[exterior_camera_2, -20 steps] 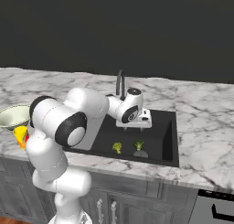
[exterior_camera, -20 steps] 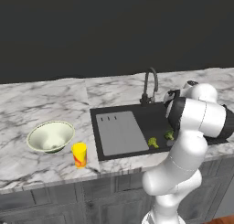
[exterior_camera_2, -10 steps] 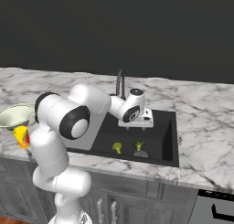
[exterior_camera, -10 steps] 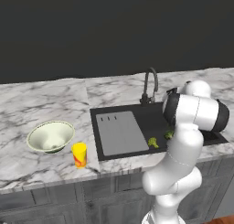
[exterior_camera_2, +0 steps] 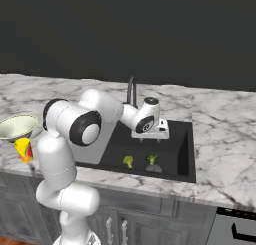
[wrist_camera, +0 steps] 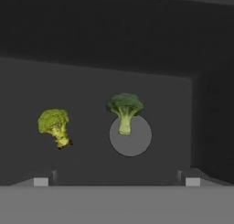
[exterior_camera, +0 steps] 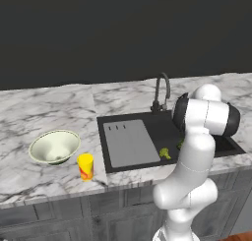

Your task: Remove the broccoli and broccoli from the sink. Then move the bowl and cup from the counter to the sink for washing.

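I have the two-finger gripper [exterior_camera_2: 150, 137] hanging above the black rectangular sink [exterior_camera_2: 185, 154], jaws spread wide and holding nothing. In the hand view the darker green broccoli floret [wrist_camera: 124, 108] sits almost dead centre, its stem lying over the round grey drain [wrist_camera: 137, 143], while the yellowish-green broccoli floret [wrist_camera: 54, 125] lies off at about nine o'clock from it, well apart.

My call is that the first pick is just starting, and the darker floret is the natural one. I'd drop straight down, keep the floret centred between the fingertips, and close across the crown or upper stem, not the thin base, since a small lumpy piece like this may roll or squirt out.

Room is tight. From the right base view both florets lie near the front wall of the basin, so I'd watch the hand against that rim on the way down. The dark gooseneck tap [exterior_camera_2: 131, 90] stands at twelve o'clock behind the hand; I'd lift vertically before swinging out.

The white marble counter [exterior_camera: 49, 107] is open to the left, where the pale cream-green shallow bowl [exterior_camera: 54, 146] and small yellow cup [exterior_camera: 85, 166] wait near each other.
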